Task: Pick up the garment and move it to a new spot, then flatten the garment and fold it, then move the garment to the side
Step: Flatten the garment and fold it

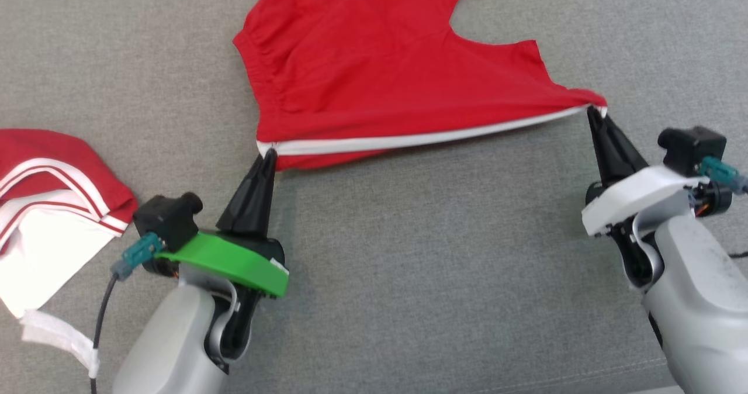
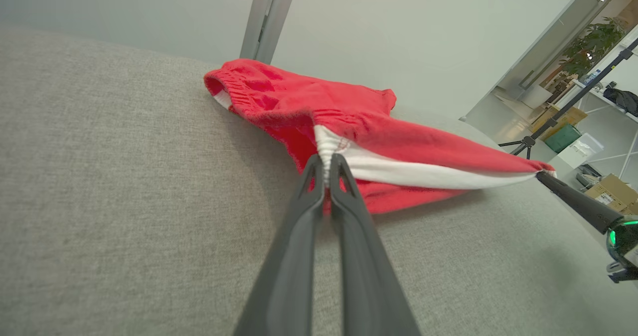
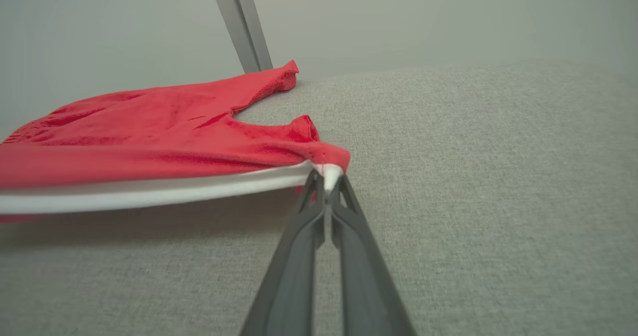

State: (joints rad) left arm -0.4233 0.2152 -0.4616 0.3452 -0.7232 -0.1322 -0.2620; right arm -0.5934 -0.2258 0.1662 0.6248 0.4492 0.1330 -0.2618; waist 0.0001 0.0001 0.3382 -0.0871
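The garment [image 1: 374,72] is a pair of red shorts with a white side stripe, stretched across the grey cushion. My left gripper [image 1: 267,153] is shut on its near left corner, by the gathered waistband. My right gripper [image 1: 595,112] is shut on the near right corner, at the leg hem. The white-striped edge runs taut between the two grips and is lifted a little off the cushion. In the left wrist view the left gripper [image 2: 326,162] pinches white fabric of the garment [image 2: 349,121]. In the right wrist view the right gripper [image 3: 327,180] pinches the corner of the garment [image 3: 149,126].
Another red and white garment [image 1: 47,207] lies crumpled at the left edge of the grey cushion [image 1: 438,265]. A pale wall and a metal post [image 2: 269,17] stand behind the cushion. Tripods, boxes and shelves [image 2: 598,126] stand far off to the right.
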